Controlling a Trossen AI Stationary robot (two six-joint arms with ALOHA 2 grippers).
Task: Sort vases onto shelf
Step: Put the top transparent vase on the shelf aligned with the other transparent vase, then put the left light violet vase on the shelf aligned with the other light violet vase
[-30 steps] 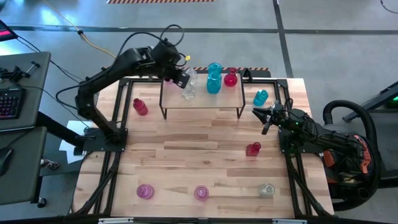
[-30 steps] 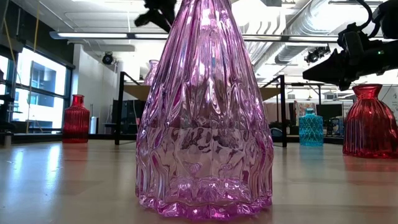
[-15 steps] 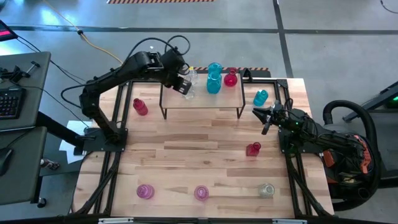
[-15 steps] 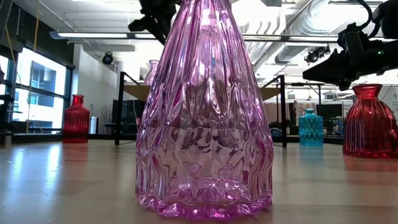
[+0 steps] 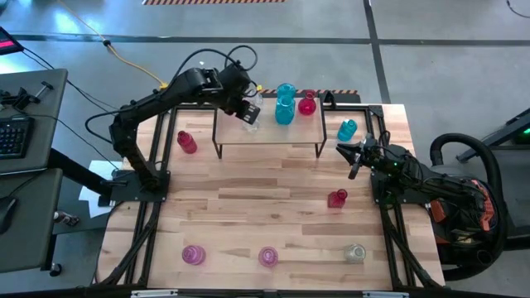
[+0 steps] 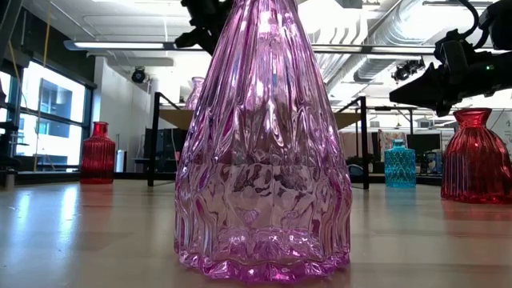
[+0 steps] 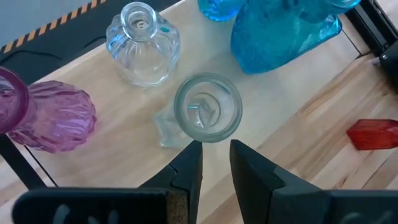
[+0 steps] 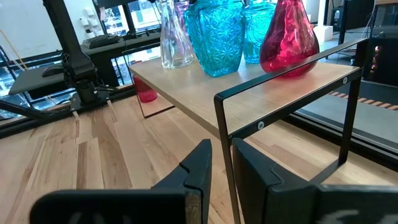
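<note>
Left pincer (image 5: pixel 247 112) is hanging over the left end of the small light-wood shelf on thin black legs (image 5: pixel 269 135), upper middle of the high view. In its wrist view the fingers are nearly clenched, just a slit between them, and nothing in it. The tall clear glass vase (image 7: pixel 208 109) stands on the shelf right off the fingertips, mouth up. I can't tell if it's touching them.

Looks to me like that vase is parked, so the trick now is leaving cleanly: go straight up first, then swing out. A round clear ribbed vase (image 7: pixel 142 43), a pink ribbed vase (image 7: pixel 53 118) and a chunky teal-blue glass vase (image 7: pixel 280 31) crowd close, and a sideways drag could topple the tall one.

Right pincer (image 5: pixel 339 149) waits over the wooden slatted tabletop (image 5: pixel 248 207) by the shelf's right end, also near-closed and empty.
</note>
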